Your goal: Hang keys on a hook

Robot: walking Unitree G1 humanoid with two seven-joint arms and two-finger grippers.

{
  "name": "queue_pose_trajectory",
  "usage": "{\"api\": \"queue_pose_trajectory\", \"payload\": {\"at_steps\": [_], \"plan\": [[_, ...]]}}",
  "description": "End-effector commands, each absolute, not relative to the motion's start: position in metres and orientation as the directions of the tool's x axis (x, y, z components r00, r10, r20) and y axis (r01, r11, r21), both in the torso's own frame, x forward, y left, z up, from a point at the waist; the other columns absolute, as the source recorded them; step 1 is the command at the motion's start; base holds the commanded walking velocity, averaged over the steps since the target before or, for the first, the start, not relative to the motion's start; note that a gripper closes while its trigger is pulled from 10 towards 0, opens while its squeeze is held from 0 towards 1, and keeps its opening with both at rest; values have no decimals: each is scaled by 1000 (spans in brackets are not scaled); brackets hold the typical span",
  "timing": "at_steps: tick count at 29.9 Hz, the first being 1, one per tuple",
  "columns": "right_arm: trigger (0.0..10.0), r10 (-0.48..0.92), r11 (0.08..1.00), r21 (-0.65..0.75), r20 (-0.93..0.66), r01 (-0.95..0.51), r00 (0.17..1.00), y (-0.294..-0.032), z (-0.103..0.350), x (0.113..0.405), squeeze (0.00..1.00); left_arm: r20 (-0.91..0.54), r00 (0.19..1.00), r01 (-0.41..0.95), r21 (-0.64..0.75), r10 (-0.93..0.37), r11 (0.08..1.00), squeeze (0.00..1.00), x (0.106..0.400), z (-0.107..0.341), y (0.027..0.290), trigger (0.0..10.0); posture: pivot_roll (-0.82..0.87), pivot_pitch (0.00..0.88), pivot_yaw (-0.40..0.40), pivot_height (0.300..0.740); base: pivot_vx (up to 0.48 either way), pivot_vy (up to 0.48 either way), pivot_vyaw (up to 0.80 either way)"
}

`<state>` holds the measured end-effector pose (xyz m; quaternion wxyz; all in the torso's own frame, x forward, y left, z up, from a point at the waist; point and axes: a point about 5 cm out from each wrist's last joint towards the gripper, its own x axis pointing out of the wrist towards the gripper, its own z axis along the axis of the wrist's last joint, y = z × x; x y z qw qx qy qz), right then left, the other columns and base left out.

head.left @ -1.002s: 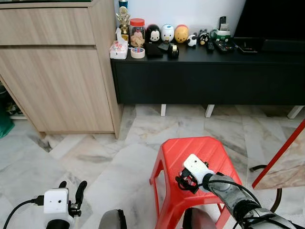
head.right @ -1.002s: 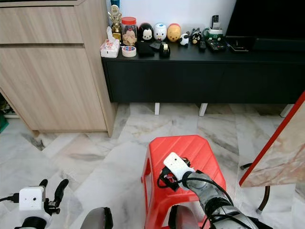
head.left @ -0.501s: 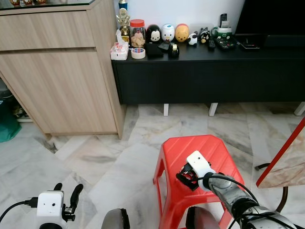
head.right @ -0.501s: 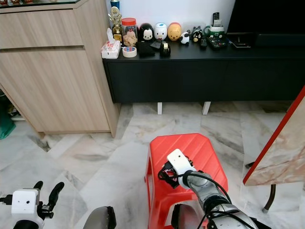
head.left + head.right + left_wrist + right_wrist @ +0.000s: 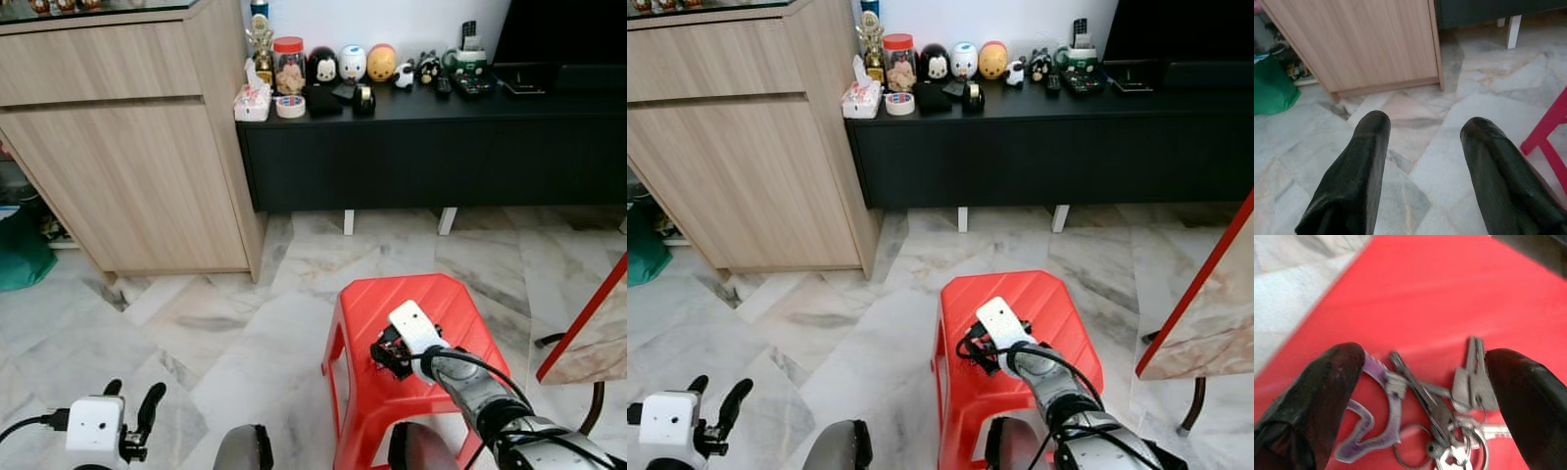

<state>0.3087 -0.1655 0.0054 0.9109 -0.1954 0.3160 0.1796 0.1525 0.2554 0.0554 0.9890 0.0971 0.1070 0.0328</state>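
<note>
Left eye view shows the right gripper [image 5: 384,352] reaching down onto the red stool [image 5: 431,299], near the stool's left edge, while the left gripper [image 5: 132,416] hangs idle low over the marble floor [image 5: 196,323] with its fingers apart. Beyond stand a wooden cabinet [image 5: 127,166] and a black TV console [image 5: 431,147]. Right eye view gives the same scene, the right gripper's white wrist camera [image 5: 1002,321] sitting above the stool's top. Left wrist view shows two black fingers [image 5: 1356,171] spread wide with nothing between them, over floor near the cabinet's base. Right wrist view shows the keys [image 5: 1449,406] lying on the red stool top with a purple heart-shaped keychain [image 5: 1371,431], the fingers spread wide on either side of the bunch, one finger [image 5: 1317,387] touching the keychain.
</note>
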Motion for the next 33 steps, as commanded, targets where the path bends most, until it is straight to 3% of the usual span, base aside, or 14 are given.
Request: {"api": "queue_pose_trajectory", "payload": {"at_steps": [1, 6, 7, 8, 9, 33], "plan": [[10000, 167, 894, -212, -659, -394, 733, -169, 1, 305, 0, -205, 974, -50, 214, 94, 976, 0, 151, 60, 260, 10000, 252, 54, 45, 580, 0, 0, 0], [10000, 187, 891, -183, -686, -415, 703, -167, -9, 295, 0, -214, 973, -43, 217, 91, 975, 0, 148, 62, 259, 10000, 257, 67, 51, 580, 0, 0, 0], [5412, 193, 886, -183, -691, -427, 697, -166, -10, 293, 0, -216, 972, -43, 218, 91, 975, 0, 148, 62, 260, 10000, 258, 70, 52, 580, 0, 0, 0], [5412, 195, 883, -183, -693, -432, 694, -165, -11, 292, 0, -218, 972, -42, 219, 91, 975, 0, 147, 62, 260, 10000, 258, 71, 52, 580, 0, 0, 0], [0, 199, 882, -180, -695, -435, 690, -165, -13, 291, 0, -221, 971, -42, 220, 91, 975, 0, 146, 63, 260, 10000, 261, 72, 53, 580, 0, 0, 0], [0, 212, 881, -165, -700, -444, 682, -158, -16, 287, 0, -229, 969, -43, 225, 96, 973, 0, 149, 63, 261, 10000, 262, 58, 62, 580, 0, 0, 0]]}}
